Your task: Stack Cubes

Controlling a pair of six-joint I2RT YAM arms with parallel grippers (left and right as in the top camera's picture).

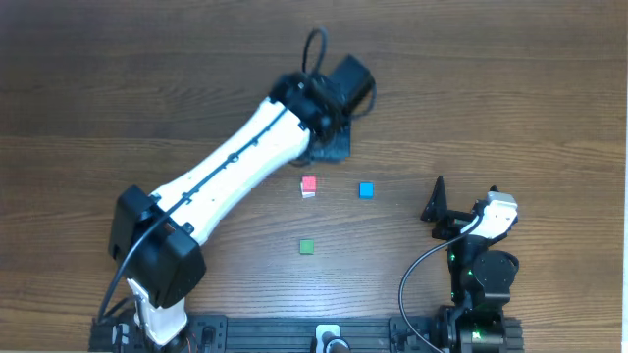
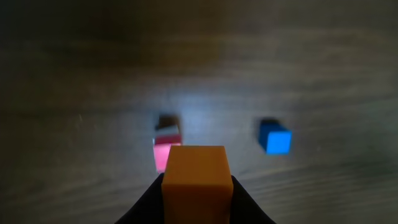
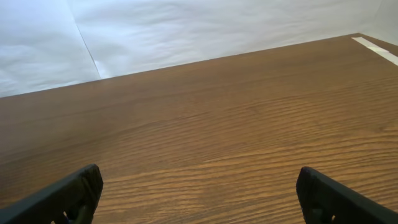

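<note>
From above, we see the left gripper (image 1: 330, 143) near the table's (image 1: 118, 78) middle, at 1 o'clock of the pink cube (image 1: 309, 185). The blue cube (image 1: 366, 189) lies at 3 o'clock of the pink one and the green cube (image 1: 306, 248) at 6 o'clock, all apart. The left wrist view gives us what the arm covers there: an orange cube (image 2: 197, 177) clamped between the fingers, with the pink cube just beyond it. The right gripper (image 3: 199, 190), at 4 o'clock of the blue cube and well apart, has its jaws spread wide, grasping nothing.
</note>
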